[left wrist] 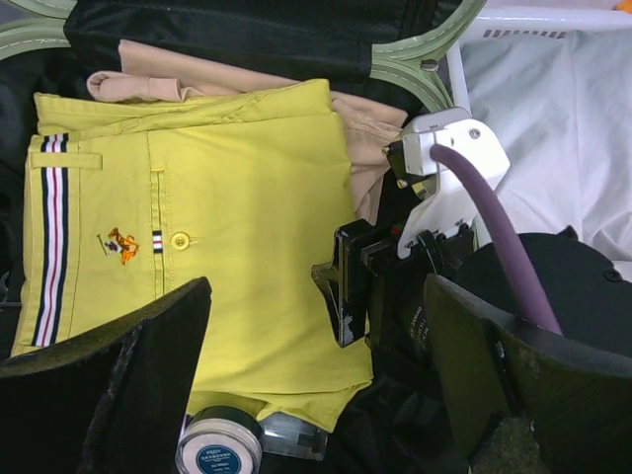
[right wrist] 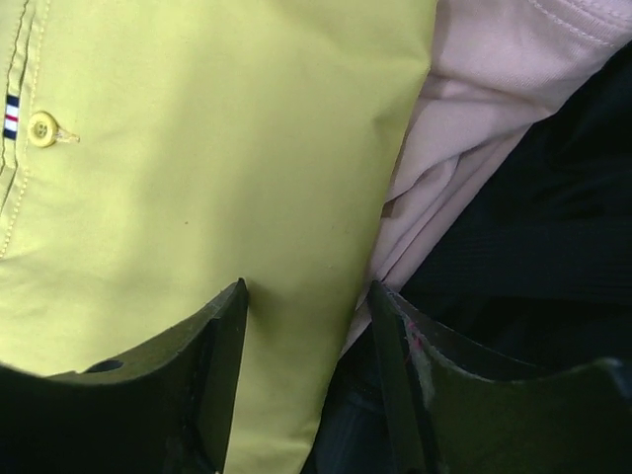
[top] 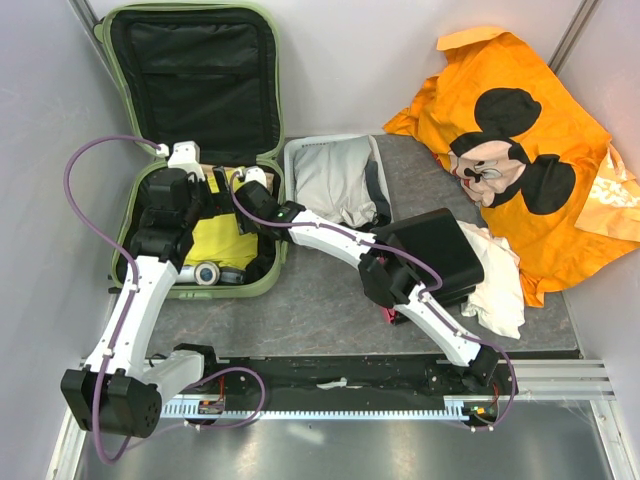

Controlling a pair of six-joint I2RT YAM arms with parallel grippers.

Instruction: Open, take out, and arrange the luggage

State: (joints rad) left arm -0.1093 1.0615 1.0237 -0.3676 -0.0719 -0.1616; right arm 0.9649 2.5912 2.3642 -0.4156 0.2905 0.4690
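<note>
From above, the luggage [top: 240,290] lies open at the far left of the bench [top: 330,310], its lid propped against the wall. The left arm [top: 140,290] and the right arm [top: 340,240] both bend down into the lower shell, over a folded yellow garment [top: 225,240]. Lifting that garment out looks like the step in hand.

In the left wrist view, the left jaws are released wide and hang above the garment's near half, holding nothing. A round tin [left wrist: 217,449] lies just beside the hem. These jaws would do best to take the far side from the right arm's, clear of the tin, so the fold survives the lift.

In the right wrist view, the right jaws stand apart, straddling the yellow edge where it overlaps a beige garment [right wrist: 474,118]. Nothing looks pinched. They should close on the yellow layers only, deep enough to catch every fold and missing the beige cloth and the black lining [right wrist: 553,227].
</note>
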